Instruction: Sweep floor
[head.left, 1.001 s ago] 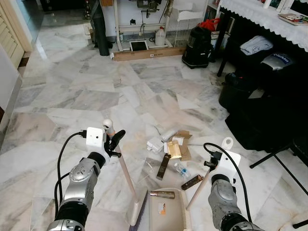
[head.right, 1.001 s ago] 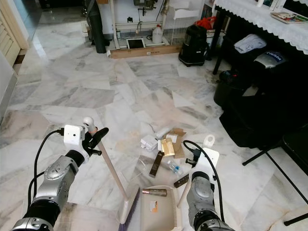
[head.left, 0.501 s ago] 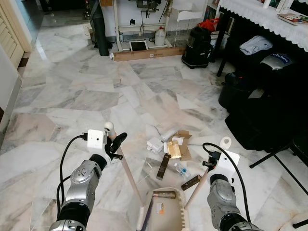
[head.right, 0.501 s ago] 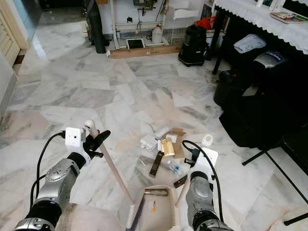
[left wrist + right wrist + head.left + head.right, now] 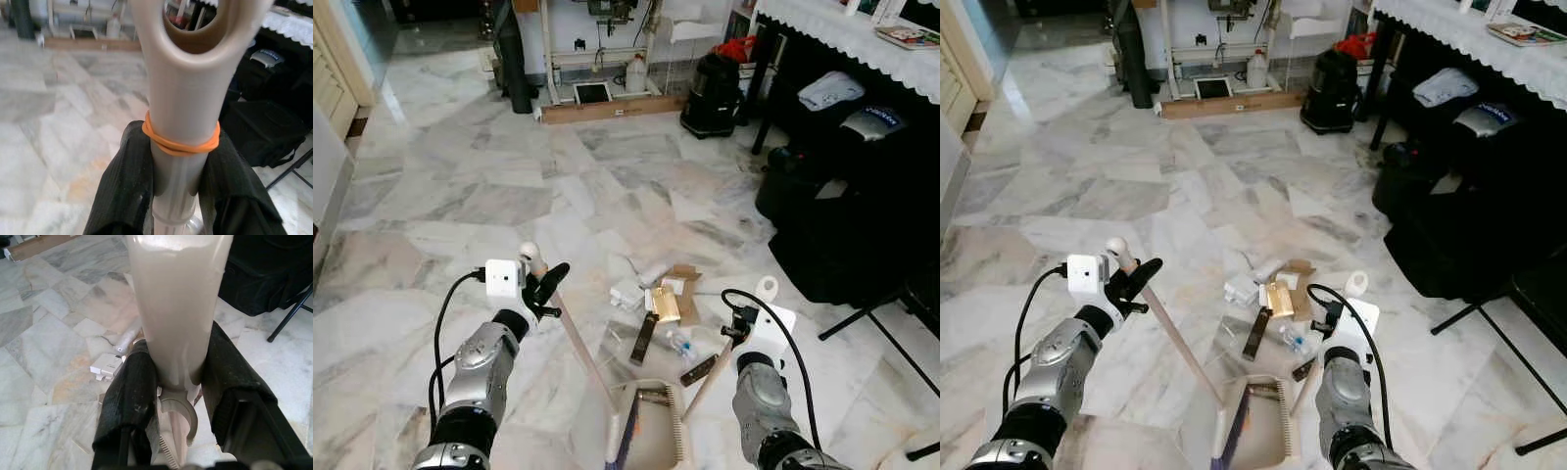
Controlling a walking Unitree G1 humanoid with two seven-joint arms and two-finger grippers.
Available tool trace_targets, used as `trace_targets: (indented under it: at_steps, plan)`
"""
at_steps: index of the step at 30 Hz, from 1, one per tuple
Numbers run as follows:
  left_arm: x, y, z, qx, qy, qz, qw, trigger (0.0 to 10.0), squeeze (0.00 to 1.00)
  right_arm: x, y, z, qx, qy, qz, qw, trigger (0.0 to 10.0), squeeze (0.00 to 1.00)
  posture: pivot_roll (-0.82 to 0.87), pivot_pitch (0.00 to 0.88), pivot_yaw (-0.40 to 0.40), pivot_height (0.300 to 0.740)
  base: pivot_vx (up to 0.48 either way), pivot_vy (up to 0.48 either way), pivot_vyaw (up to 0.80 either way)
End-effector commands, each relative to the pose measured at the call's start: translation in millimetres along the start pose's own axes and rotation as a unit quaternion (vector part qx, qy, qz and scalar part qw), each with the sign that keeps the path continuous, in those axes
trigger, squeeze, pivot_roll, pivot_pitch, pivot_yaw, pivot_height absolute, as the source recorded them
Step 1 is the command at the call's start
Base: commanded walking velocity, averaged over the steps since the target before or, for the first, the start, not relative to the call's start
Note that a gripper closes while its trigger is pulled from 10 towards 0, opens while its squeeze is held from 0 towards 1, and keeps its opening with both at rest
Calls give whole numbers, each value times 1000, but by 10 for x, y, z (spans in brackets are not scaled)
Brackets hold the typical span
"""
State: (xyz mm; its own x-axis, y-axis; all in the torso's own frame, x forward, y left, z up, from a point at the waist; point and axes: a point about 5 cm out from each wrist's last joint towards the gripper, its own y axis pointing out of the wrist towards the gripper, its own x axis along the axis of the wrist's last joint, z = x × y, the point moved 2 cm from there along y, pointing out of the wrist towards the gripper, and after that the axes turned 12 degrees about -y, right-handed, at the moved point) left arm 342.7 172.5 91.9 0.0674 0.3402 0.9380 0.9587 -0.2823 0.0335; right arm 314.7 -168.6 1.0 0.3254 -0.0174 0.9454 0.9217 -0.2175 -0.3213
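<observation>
My left gripper is shut on the top of a beige broom handle, just below an orange rubber band. The broom head rests against the left side of a beige dustpan. My right gripper is shut on the dustpan handle. A brown tube lies at the pan's far end. Litter sits on the marble floor just beyond: a gold box, a dark tube, white boxes, cardboard and another tube.
A black vacuum and a long cardboard box stand at the far wall. Black bags sit under a table with a white lace cloth on the right. A black metal stand leg reaches across the floor near my right arm.
The broom head has swept right, from beside the dustpan to against it. The brown tube still lies at the pan's far end. Both grippers keep their hold.
</observation>
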Motion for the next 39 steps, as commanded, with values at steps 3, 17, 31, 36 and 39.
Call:
trace_targets:
  at_steps: [3, 17, 31, 36, 39]
  plan:
    - [281, 13, -43, -17, 36, -47, 998, 10000, 0, -23, -9, 78, 11, 23, 12, 1000, 10000, 0, 77, 41, -29, 740, 0, 0, 0]
    - [561, -11, -131, 0, 123, -106, 987, 10000, 0, 104, 29, 120, 28, 12, -14, 999, 10000, 0, 81, 23, -58, 740, 0, 0, 0]
    - [368, -127, -9, 69, 143, -108, 981, 10000, 0, 424, 74, 93, 43, -13, -103, 994, 10000, 0, 69, 0, -78, 740, 0, 0, 0]
    - [397, -156, -3, 85, 150, -126, 977, 10000, 0, 502, 73, 61, 41, -13, -127, 991, 10000, 0, 61, 0, -83, 740, 0, 0, 0]
    - [481, -182, 32, 105, 154, -149, 971, 10000, 0, 571, 70, 37, 37, -15, -147, 988, 10000, 0, 61, 0, -81, 740, 0, 0, 0]
